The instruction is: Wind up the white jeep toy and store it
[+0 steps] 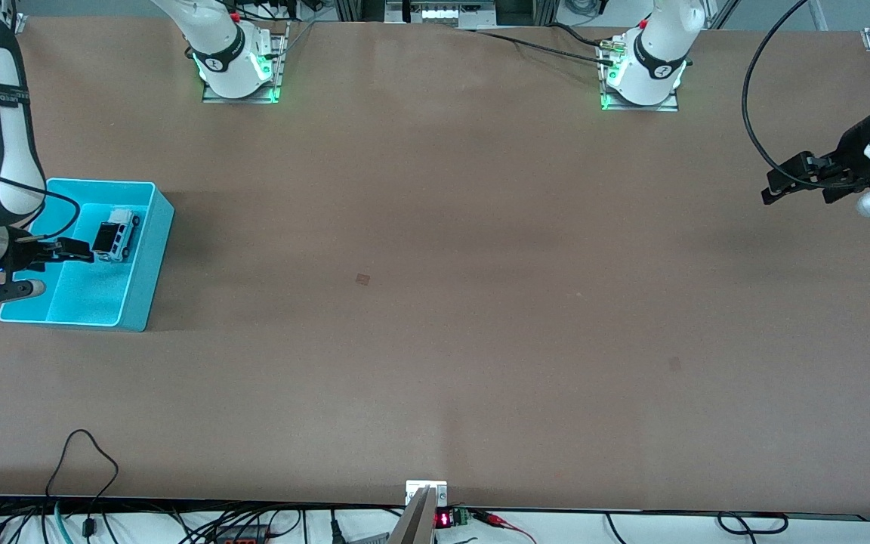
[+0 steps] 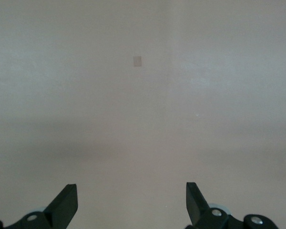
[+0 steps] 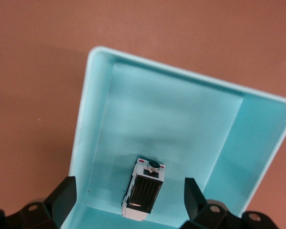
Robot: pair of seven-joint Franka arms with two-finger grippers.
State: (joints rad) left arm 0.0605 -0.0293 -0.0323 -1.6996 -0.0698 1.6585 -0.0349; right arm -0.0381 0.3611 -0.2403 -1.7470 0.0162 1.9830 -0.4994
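Item one, at the right arm's end of the table: the open-topped cyan plastic bin (image 1: 142, 298), rectangular, standing on the brown table surface (image 1: 435, 302). Item two, inside that bin: the tiny boxy white jeep toy with a black roof and dark wheels (image 1: 115, 237), resting on the bin floor close to the wall farther from the front camera, touched by nothing; the right wrist view shows it lying between the fingertips but free of both. Item three: the right gripper (image 1: 50, 261), black, two-fingered, hanging over the bin just beside the toy, fingers spread wide and holding nothing, a stance that reads as a release completed, so storage appears done. Item four, near mid-table: a small darker square mark (image 1: 362, 279) on the surface. Item five, at the left arm's end: the left gripper (image 1: 794, 180), black, poised over bare table well apart from the bin, fingers fully parted and empty; this arm waits, presumably kept clear so the other can work unhindered.
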